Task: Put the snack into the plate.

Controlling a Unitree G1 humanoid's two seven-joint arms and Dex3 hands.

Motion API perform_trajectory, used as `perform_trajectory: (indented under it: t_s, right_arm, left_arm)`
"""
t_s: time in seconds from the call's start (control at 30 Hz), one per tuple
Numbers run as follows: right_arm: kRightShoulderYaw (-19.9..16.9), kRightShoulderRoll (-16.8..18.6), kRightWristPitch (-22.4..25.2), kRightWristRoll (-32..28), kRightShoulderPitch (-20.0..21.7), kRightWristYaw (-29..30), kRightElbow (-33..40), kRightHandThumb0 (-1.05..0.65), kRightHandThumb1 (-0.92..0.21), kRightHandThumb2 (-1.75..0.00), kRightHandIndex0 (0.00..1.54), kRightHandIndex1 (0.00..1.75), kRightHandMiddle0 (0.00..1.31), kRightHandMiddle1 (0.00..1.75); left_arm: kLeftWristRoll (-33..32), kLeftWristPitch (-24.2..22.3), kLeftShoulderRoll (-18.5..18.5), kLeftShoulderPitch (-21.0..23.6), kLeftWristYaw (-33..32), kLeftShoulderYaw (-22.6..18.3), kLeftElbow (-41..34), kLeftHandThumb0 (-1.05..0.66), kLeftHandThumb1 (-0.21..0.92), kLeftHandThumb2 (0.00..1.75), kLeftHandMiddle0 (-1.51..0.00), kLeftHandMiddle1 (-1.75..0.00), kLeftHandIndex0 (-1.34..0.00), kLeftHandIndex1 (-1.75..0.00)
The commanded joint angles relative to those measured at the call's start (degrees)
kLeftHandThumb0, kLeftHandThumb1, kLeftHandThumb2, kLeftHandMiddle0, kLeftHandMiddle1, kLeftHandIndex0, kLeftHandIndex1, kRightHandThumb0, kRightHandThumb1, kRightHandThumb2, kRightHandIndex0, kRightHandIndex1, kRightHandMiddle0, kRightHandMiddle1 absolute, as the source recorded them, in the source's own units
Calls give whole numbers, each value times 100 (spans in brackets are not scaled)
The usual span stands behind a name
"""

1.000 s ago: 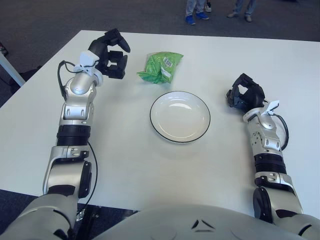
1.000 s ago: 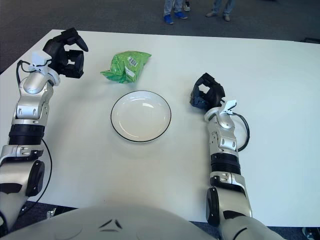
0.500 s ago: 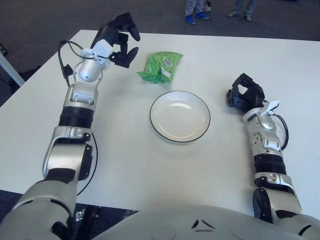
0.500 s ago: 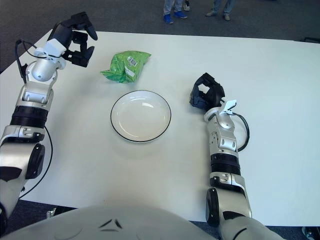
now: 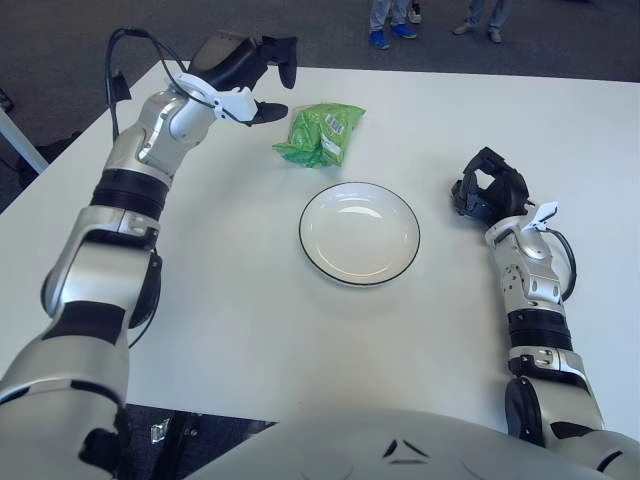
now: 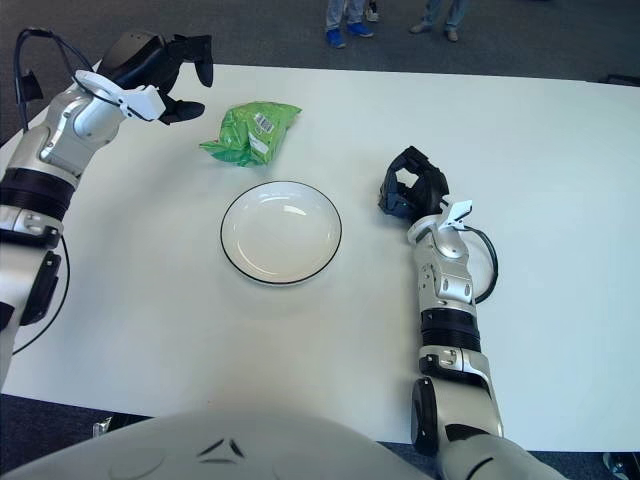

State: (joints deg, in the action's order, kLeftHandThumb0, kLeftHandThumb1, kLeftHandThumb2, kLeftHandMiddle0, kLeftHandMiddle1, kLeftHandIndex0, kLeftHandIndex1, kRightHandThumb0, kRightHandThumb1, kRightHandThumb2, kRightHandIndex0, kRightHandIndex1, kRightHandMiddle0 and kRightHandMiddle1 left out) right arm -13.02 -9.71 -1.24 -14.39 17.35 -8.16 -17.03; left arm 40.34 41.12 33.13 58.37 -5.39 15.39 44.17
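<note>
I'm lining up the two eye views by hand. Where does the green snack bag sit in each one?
Left eye view: the green snack bag lies upper centre, just beyond the plate, right of the open left hand.
Right eye view: the same bag shows further left, upper left of centre.
Shared landmark: the black-rimmed white plate, just nearer the robot than the bag in both views.
</note>
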Motion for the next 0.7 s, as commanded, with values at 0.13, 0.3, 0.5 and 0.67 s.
perform_trajectory:
  t_s: [0.13,0.3,0.5,0.67]
  right_arm:
    - [33,169,243,-30,-353,-7,-166,-47,-36,-127,130,175,58,175]
    - [32,163,248,-34,-355,-41,-166,-47,-36,-127,129,175,58,175]
    - [20,170,233,-68,-370,-95,-158,-47,-36,-127,129,175,58,175]
    - [6,171,213,-78,-359,-130,-186,-47,-36,-126,129,175,58,175]
  left_arm:
    - [761,635,165,725,-597,706,877,-4,52,105,-55,-162,-27,-175]
    - [1279,992,250,1073,-1048,1170,1193,-1,81,64,-40,-158,-10,-172]
    - [2223,953,229,1569,-1888,1954,1677,-34,48,100,-20,-128,-1,-134]
    - [2898,877,249,1846,-2708,2584,1893,-36,33,113,-8,-104,0,-115]
